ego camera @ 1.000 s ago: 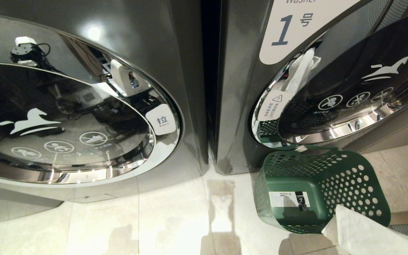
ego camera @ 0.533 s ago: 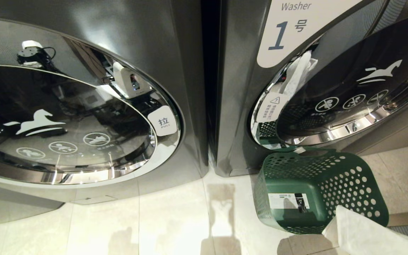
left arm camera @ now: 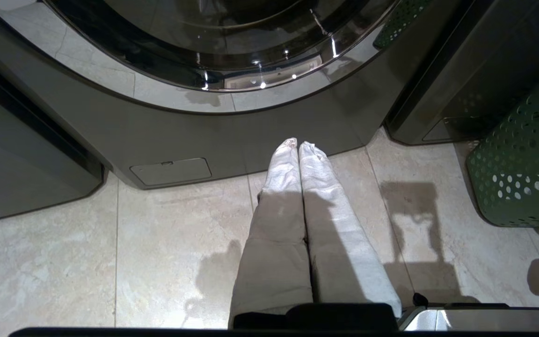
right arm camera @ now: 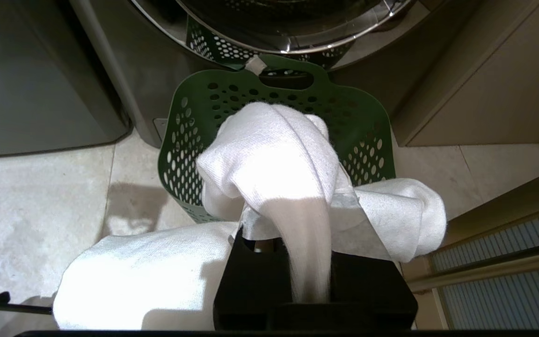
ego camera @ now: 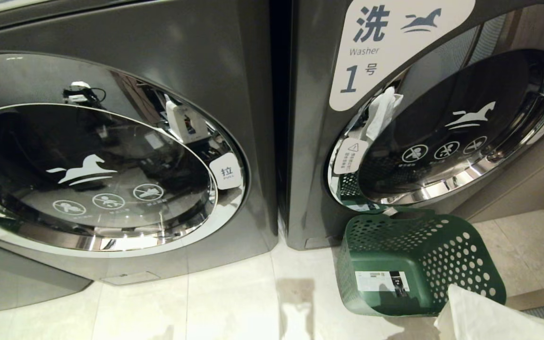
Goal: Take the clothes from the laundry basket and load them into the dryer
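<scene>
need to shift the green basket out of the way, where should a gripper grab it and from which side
Probably the handle slot in the green basket's rim, on the side nearest the right-hand machine. It is a cut-out bar a gripper can close around; the perforated walls look too broad. Come from above, since that rim sits right up against the machine's front.
</scene>
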Available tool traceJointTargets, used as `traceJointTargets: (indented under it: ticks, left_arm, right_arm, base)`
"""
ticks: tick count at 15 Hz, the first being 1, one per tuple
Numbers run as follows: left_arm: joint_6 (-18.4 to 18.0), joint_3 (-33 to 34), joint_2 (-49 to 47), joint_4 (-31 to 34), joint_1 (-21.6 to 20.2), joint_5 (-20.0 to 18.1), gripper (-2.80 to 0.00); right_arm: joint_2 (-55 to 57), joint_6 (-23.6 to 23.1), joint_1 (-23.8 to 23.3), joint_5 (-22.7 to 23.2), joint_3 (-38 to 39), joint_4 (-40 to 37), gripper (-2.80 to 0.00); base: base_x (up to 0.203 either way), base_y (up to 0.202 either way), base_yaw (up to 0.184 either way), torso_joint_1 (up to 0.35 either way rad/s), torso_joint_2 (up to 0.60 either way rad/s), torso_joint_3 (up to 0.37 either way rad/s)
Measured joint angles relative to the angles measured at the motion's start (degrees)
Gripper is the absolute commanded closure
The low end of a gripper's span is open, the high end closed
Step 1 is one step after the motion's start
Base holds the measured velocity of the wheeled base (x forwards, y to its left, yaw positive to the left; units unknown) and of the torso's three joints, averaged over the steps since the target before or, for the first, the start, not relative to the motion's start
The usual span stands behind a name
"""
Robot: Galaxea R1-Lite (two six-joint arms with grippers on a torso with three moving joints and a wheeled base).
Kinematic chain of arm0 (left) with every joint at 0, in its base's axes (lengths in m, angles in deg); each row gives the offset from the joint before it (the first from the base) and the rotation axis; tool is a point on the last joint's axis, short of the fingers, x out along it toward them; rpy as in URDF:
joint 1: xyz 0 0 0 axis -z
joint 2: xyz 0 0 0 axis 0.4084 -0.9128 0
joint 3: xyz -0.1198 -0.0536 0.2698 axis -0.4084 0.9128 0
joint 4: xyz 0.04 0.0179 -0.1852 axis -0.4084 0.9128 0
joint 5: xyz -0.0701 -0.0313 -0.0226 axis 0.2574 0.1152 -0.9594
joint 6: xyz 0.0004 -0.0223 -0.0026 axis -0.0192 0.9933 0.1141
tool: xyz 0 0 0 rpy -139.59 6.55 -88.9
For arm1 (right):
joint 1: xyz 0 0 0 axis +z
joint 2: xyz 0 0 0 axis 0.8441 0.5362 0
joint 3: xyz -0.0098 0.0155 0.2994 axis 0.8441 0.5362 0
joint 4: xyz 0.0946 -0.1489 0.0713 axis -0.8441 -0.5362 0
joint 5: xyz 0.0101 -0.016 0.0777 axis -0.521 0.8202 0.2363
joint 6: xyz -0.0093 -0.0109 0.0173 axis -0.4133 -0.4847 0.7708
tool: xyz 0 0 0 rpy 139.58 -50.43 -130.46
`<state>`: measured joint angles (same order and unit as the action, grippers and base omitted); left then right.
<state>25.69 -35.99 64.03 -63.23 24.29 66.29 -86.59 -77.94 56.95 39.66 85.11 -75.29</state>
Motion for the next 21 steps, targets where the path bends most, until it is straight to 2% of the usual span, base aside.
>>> traceJointTargets:
  ticks: [21]
  left_arm:
    - [0.0, 0.0, 0.0, 0.0, 0.0, 0.0, 0.0]
  right_arm:
    - [0.02, -0.02, 0.0, -0.27, 0.0, -0.18, 0.0]
  base:
    - [0.0, 0.0, 0.0, 0.003, 0.0, 0.203]
